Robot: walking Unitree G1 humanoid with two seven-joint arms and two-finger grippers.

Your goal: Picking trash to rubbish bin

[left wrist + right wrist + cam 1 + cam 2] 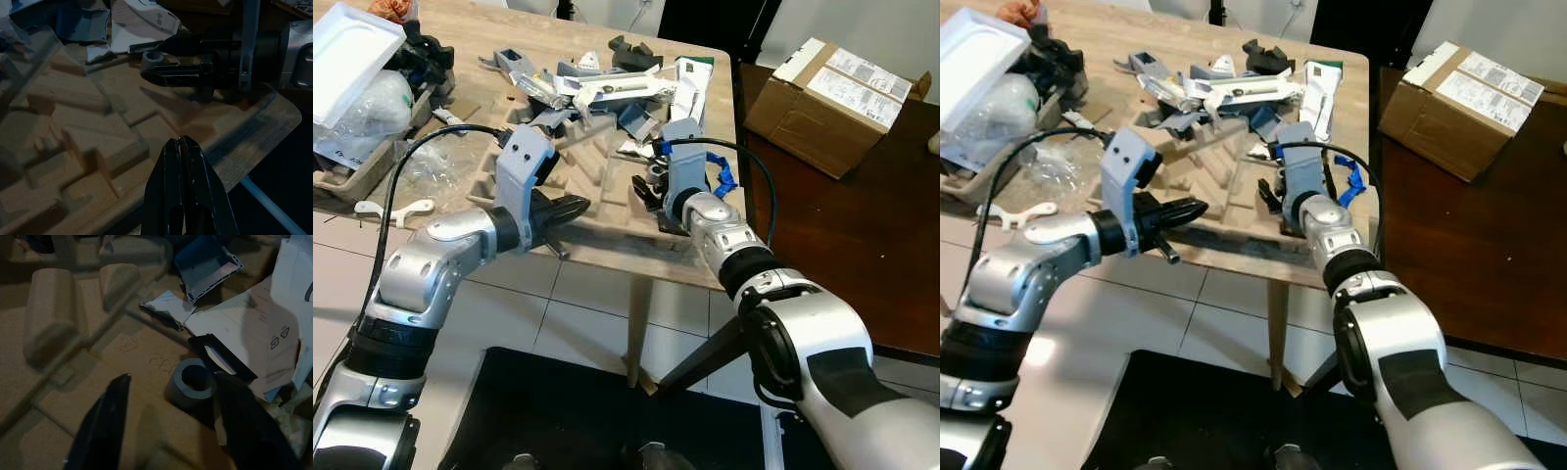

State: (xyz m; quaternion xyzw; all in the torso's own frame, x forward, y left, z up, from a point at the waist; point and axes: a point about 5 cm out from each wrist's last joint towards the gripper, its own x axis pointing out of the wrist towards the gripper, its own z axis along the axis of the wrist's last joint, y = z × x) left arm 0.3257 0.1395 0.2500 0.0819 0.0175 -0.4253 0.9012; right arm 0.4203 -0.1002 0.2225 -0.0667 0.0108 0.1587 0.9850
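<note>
A wooden desk (705, 73) stands on pale floor tiles (587, 304), strewn with packaging trash. At its near edge, over the left part of the moulded cardboard tray (597, 186), the left gripper (570, 208) hovers with fingers pressed together. Over the right end of the tray, the right gripper (171, 396) spreads its fingers around a small grey tube (191, 383). Beyond the desk's right side sits a cardboard box (837, 93) on a dark table top.

My left arm bent across in front, left gripper (570, 207) pointing toward my right with fingers (183, 181) pressed together, my right arm reaching forward, right gripper (171, 426) angled down, fingers (105, 416) spread apart
</note>
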